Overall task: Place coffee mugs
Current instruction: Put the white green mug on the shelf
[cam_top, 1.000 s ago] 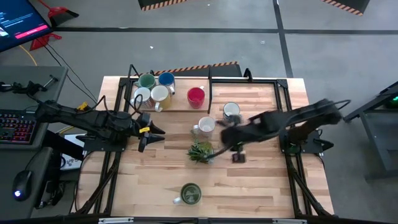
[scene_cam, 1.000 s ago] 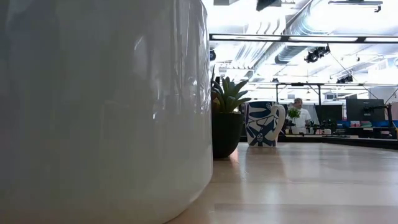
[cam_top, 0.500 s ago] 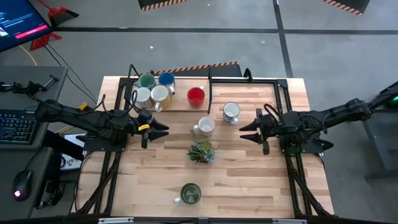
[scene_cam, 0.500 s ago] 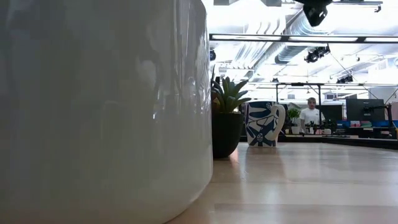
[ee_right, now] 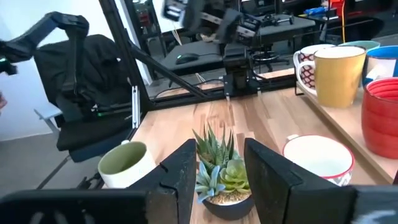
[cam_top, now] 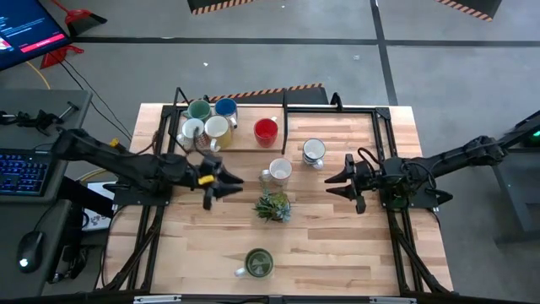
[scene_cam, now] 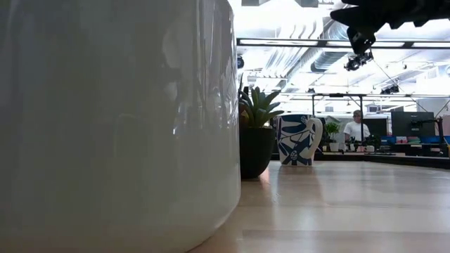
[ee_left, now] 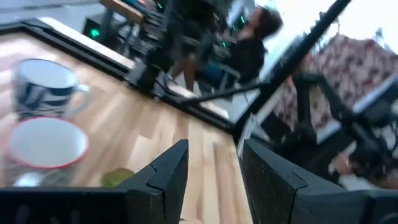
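The high view showed the wooden table from above, with a dark arm reaching in from each side. The left gripper hung over the table just left of the small spiky plant. Its jaws stood apart with nothing between them. The right gripper hung on the other side of the plant, well apart from it — its jaws were open too and held nothing.

The coffee mugs sat in three spots. Far back on the left was a tight bunch: a teal mug, a blue mug, a white mug and a cream mug. The red mug stood just beside that bunch. Near the middle were a white mug with a red rim, just behind the plant, and a blue-patterned mug to its right. The olive green mug stood alone at the front edge.

In the low view that front mug filled the left side, and a person stood far off in the room — too small to tell more.
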{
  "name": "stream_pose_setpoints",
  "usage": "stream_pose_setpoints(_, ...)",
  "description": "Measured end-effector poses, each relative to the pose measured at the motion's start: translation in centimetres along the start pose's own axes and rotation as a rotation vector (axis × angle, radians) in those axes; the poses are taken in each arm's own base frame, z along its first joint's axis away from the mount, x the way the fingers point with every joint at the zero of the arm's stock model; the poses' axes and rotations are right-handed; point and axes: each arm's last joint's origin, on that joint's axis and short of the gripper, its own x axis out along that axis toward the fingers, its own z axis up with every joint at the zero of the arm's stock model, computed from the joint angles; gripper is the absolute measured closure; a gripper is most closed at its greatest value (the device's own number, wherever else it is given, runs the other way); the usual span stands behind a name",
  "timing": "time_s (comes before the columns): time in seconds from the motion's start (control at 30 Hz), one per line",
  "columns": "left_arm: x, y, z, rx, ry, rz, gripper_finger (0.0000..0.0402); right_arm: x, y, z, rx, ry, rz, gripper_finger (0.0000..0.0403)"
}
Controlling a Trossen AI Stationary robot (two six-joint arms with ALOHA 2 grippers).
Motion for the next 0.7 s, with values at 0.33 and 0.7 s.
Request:
stream_pose_setpoints(0.33,6.7,-6.6,0.7,0.136,0.415,0.085,0.0259,0.0,0.0,-0.3,0.068,0.034,0.022,0.0286)
stream_pose_setpoints(0.7,10.9,-11.4,-2.7,0.034,0.697,0.297,0.0259,-0.1,-0.2,-1.2,0.076,0.127,0.006,0.0286)
